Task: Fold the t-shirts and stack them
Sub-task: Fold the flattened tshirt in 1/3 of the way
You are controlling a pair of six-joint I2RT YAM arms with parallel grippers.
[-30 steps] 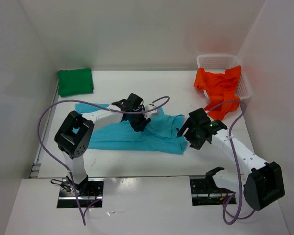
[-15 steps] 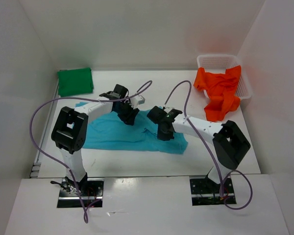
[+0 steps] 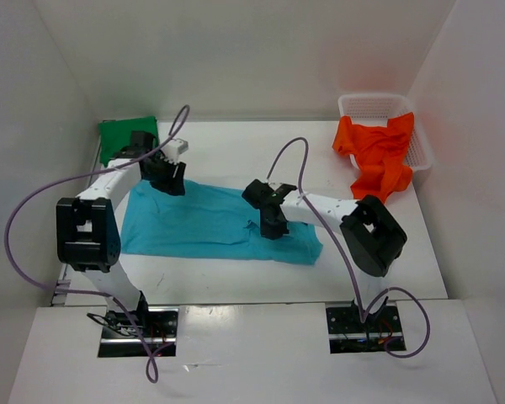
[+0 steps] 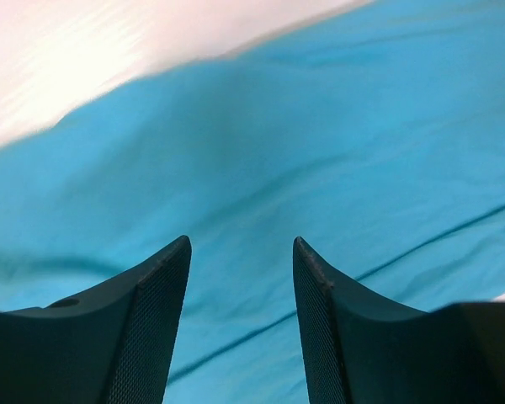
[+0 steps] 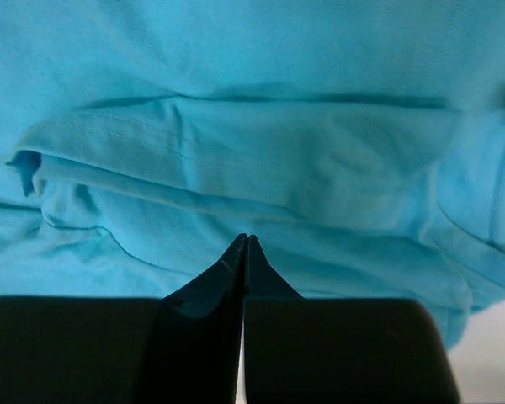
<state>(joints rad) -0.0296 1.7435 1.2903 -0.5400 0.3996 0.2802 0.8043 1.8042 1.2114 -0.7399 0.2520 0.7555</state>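
1. The white mesh basket stands at the far right corner of the table; the orange-red t-shirt lies bunched in it and spills over its near rim onto the table.
2. The left gripper has its fingers apart with nothing between them; it hangs over the far left edge of the turquoise t-shirt; whether the tips touch the cloth I cannot tell.
3. The right gripper has its fingers pressed together, the tips at a rumpled fold with a stitched hem, right of the shirt's middle; whether any cloth is nipped I cannot tell.
4. The turquoise t-shirt lies spread mid-table, its long axis running left to right, its right end slanting nearer the arms; which end is the collar I cannot tell.
5. The dark green t-shirt lies folded at the far left corner.
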